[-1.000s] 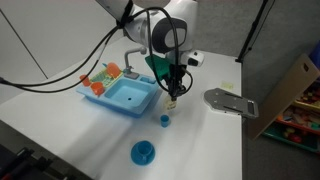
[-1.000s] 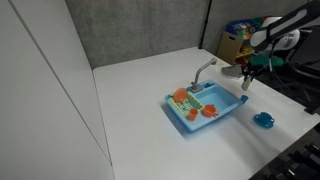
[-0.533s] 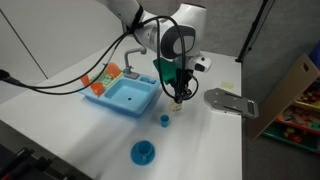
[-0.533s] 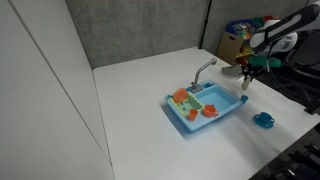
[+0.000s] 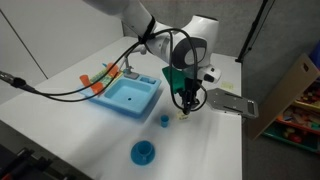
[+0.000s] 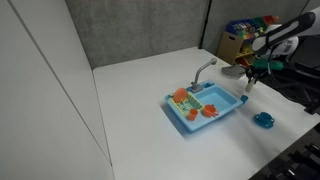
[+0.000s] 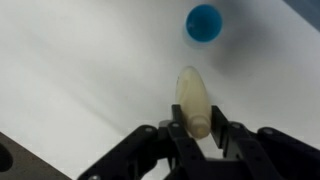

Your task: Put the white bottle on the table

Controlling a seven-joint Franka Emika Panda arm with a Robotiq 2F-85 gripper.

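Arm's gripper (image 7: 203,132) clamped around white bottle (image 7: 193,98), black fingers (image 7: 181,140) pressing both sides of its near end. In an exterior view, white bottle (image 5: 184,112) hangs upright under gripper (image 5: 185,105), low over table (image 5: 215,150), just beside blue toy sink (image 5: 130,95). Contact with tabletop unclear. Small blue cup (image 5: 164,121) stands on table near bottle. Orange cups (image 5: 100,84) sit at sink's far end.

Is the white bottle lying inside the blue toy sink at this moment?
No, in the wrist view the white bottle is clamped in the pincer, with the table behind it.
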